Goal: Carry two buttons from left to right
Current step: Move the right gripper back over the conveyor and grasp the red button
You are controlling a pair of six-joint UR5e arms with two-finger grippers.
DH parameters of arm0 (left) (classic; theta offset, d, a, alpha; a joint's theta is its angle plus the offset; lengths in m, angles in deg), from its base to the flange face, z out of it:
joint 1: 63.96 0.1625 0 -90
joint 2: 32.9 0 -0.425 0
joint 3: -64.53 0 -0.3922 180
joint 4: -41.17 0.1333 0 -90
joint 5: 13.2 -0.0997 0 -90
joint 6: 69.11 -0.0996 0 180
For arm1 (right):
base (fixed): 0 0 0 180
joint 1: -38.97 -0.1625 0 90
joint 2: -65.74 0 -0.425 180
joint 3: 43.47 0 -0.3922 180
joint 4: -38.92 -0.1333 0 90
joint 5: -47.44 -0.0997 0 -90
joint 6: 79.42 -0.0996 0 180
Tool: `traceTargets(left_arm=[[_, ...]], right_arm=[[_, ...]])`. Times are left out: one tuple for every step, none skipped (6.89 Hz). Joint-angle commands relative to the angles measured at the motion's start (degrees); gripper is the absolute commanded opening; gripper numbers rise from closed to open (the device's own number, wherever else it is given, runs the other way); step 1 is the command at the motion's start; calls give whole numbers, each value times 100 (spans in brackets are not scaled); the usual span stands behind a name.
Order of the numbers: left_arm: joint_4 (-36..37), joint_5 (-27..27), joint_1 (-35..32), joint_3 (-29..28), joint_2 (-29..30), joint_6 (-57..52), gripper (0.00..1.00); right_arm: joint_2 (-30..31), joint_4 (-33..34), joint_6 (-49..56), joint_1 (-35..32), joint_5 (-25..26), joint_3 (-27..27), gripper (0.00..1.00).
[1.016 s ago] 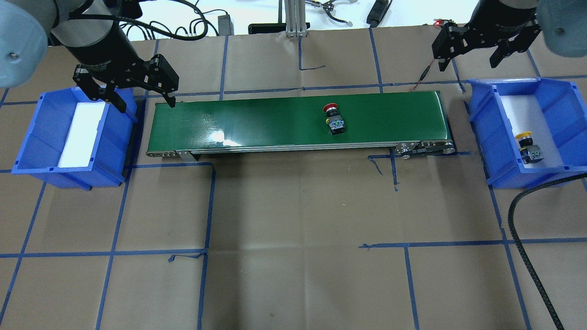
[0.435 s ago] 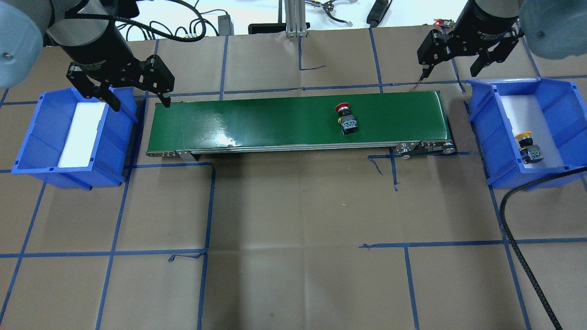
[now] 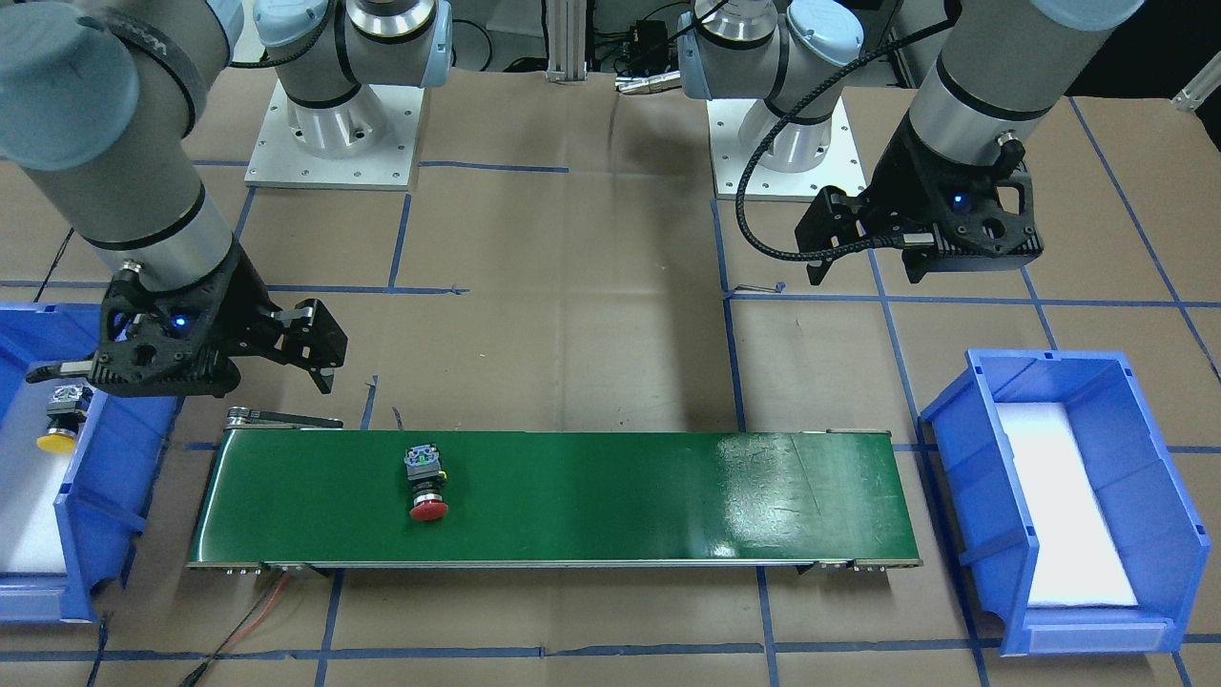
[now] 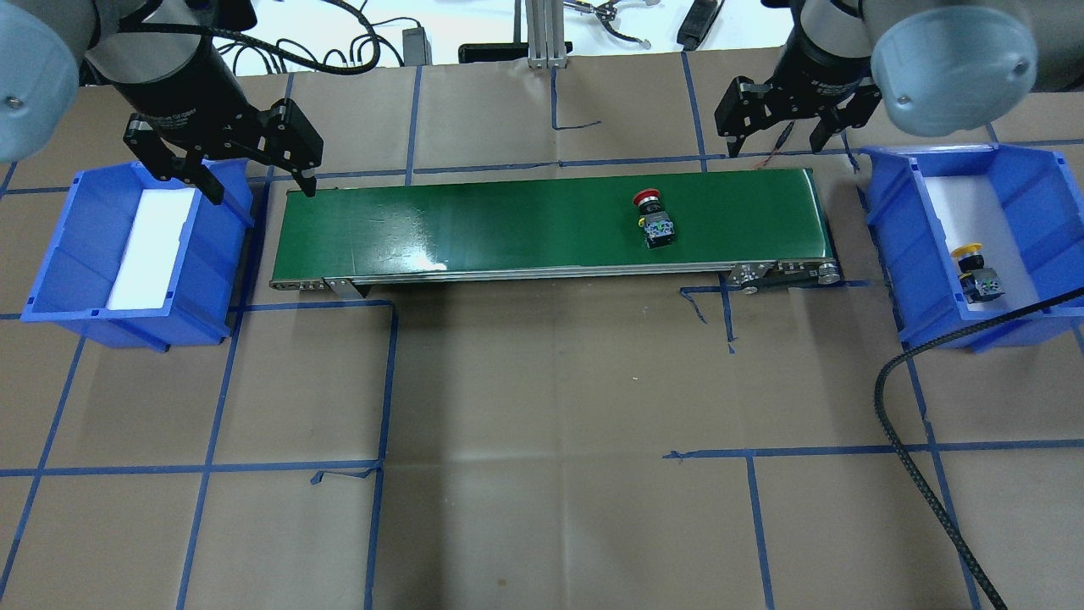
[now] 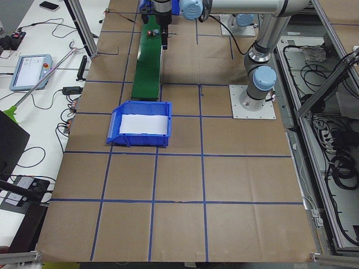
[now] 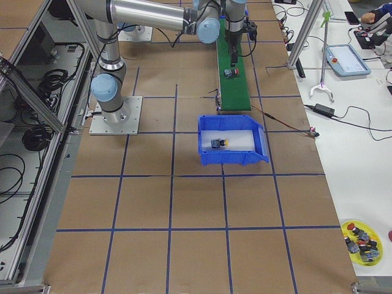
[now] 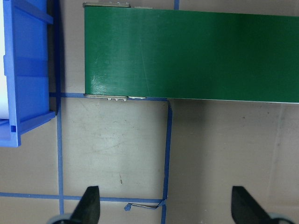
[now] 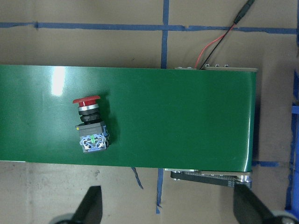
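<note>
Red button [image 4: 654, 218] on its side on green conveyor belt [image 4: 508, 222] toward robot's right end, yellow button [image 4: 974, 273] inside right blue bin [image 4: 887, 222], left claw [image 4: 260, 188] apart over belt's left end, right claw [image 4: 775, 146] apart above its right end, both empty.

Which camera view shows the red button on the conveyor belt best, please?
The right wrist-mounted view: the red button lies on its side, cap and contact block sharp. Overhead and front-facing views show it small on the belt; side views, a speck; left wrist, nothing.

Red button [image 4: 654, 219] lies sideways on green belt [image 4: 508, 224]; yellow button [image 4: 974, 273] lies in right bin [image 4: 1035, 199].
</note>
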Motion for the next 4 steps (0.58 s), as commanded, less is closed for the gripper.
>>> traceTargets(left_arm=[[12, 5, 0, -22, 27, 4, 100], [12, 13, 0, -31, 36, 4, 100], [20, 13, 0, -40, 36, 4, 100], [12, 5, 0, -40, 36, 4, 100]], right_arm=[[-238, 969, -4, -59, -61, 483, 99], [-483, 1225, -13, -59, -69, 511, 99], [-737, 1358, -30, -59, -70, 451, 99], [-914, 1359, -283, -59, -70, 441, 99]])
